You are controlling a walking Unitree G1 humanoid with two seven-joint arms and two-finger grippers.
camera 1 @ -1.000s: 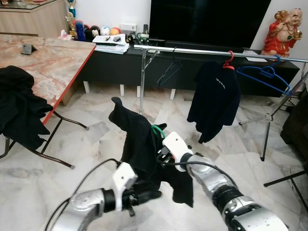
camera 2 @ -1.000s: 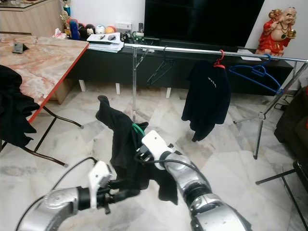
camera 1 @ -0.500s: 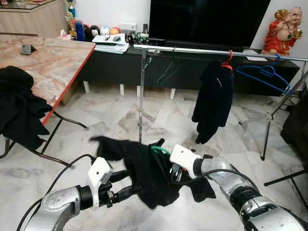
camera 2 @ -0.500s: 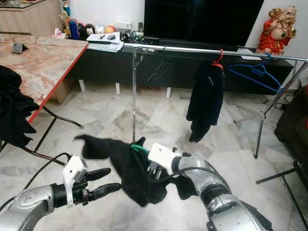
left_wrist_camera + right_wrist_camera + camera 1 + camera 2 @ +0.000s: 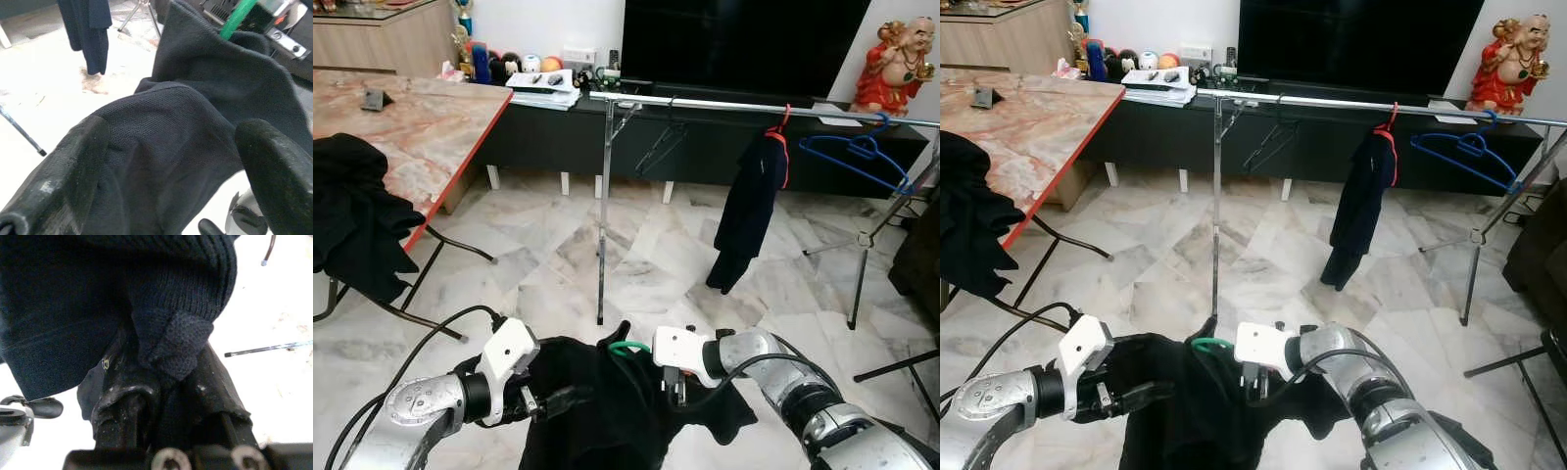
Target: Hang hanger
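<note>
- Two grippers sit low in front of you, both at the black garment [image 5: 607,401] that carries the green hanger [image 5: 628,348].
- Your right gripper [image 5: 166,382] has its fingers pinched together on a fold of the garment's knit fabric, just beside the green hanger's hook.
- Your left gripper [image 5: 171,161] has its fingers [image 5: 73,166] spread apart, with the garment's cloth lying between them; the tips are not pressed onto it.
- You can see the hanger's green hook poking up from the top of the garment, between the two white wrist housings.
- The garment hangs bunched over the marble floor [image 5: 548,264], well short of the metal rail [image 5: 744,105].
- On the rail you have a dark jacket [image 5: 749,211] on a red hanger [image 5: 781,119], a bare blue hanger [image 5: 858,155] to its right and a thin black hanger [image 5: 658,145] to its left.
- To your left stands the marble-topped table [image 5: 411,127] with another black garment [image 5: 352,220] draped over its near edge.
- Behind the rail you see a dark TV [image 5: 744,44] on a low cabinet [image 5: 558,142], and a red figurine [image 5: 893,61] at the far right.
</note>
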